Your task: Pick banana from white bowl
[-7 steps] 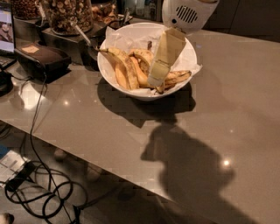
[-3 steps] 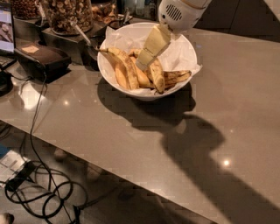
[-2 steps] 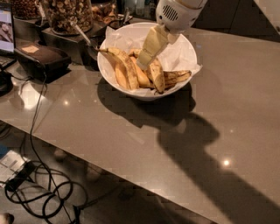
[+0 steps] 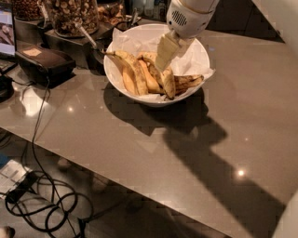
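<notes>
Gripper [image 4: 161, 62] hangs over the bowl's [image 4: 139, 35] middle, just above the bananas; it is part open. The bananas lie across the bowl from left to right. Counter [image 4: 242, 116] stretches wide to the front and right of the bowl; jars [image 4: 70, 14] stand near its back-left rim.

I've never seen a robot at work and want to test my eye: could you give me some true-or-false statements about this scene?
The gripper hangs over the white bowl, close above the fruit. True.
The bowl holds a single banana. False: several bananas lie in it.
The bowl stands on the floor. False: it stands on the grey counter.
A glass jar of nuts stands behind the bowl to the left. True.
</notes>
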Robot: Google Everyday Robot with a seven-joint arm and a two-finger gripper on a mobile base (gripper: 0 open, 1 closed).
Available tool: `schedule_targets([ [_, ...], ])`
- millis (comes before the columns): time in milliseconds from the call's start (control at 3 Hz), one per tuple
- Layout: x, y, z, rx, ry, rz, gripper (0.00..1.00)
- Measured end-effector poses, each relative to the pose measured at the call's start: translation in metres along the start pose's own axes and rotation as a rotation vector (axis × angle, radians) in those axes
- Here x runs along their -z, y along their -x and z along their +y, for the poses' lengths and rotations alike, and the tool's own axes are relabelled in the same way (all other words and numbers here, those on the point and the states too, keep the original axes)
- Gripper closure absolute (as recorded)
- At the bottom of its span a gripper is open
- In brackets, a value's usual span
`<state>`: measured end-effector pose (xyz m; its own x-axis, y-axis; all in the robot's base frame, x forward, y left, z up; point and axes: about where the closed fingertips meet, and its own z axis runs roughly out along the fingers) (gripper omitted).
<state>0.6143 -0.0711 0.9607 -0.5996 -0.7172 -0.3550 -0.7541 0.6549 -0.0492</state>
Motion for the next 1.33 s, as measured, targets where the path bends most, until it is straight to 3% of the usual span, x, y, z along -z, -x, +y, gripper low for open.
schedule_targets([
  [667,-0.012,0.002,-0.011,-0.020,-0.019,0.045,0.38],
  [1333,-0.024,0.018,0.002,0.038,-0.015,0.074,0.41],
])
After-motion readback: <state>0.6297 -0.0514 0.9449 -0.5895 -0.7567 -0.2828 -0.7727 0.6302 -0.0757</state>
